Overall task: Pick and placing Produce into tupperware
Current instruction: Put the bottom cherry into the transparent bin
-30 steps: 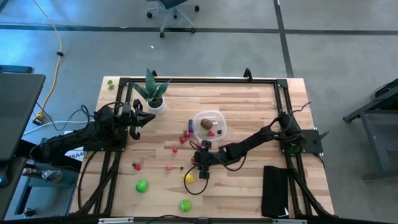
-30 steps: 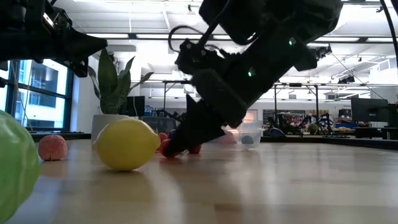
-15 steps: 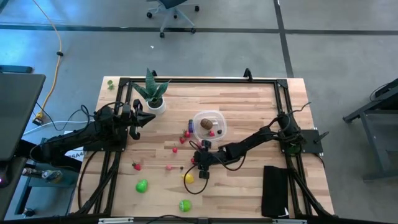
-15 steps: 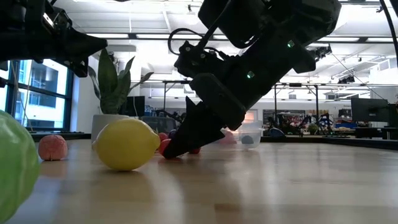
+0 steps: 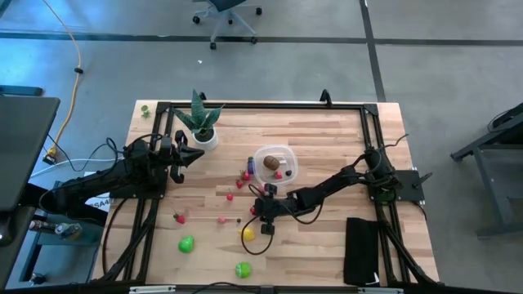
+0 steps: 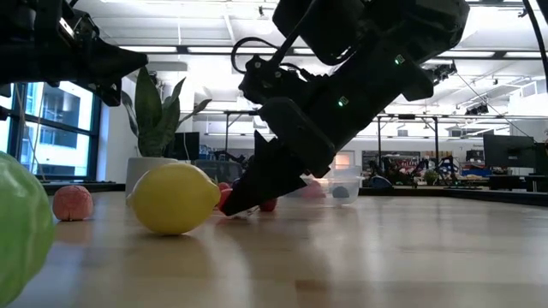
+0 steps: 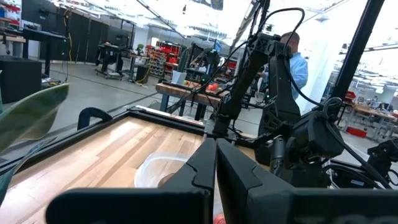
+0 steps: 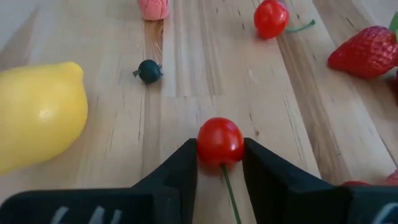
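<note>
right gripper: the right gripper (image 8: pixel 221 163) is down at the table (image 5: pixel 327 139) with a small red cherry (image 8: pixel 220 140) sitting right between its two fingers, both touching it, so it's pinching the cherry; the green stem trails back between the fingers
why there: looks to me like it came in low and flat so the fingers can straddle such a tiny round thing without knocking it away
left gripper: the left gripper (image 7: pixel 216 163) has its fingers pressed together on nothing, parked near the plant pot (image 5: pixel 204 137), just waiting out of the way
tupperware: clear tub (image 5: pixel 275 162) mid-table, just beyond the right gripper, already has a brown kiwi (image 5: pixel 270 162) and a small red piece in it
lemon: the lemon (image 8: pixel 38 115) sits just beside the cherry, so lifting straight up seems the safe call
other produce: strawberry (image 8: pixel 364 52), a second cherry (image 8: pixel 271 17) and a tiny dark berry (image 8: pixel 148 70) lie loose on the wood, two green balls nearer the front edge
writing: no brand, label or readable text that I can see anywhere
</note>
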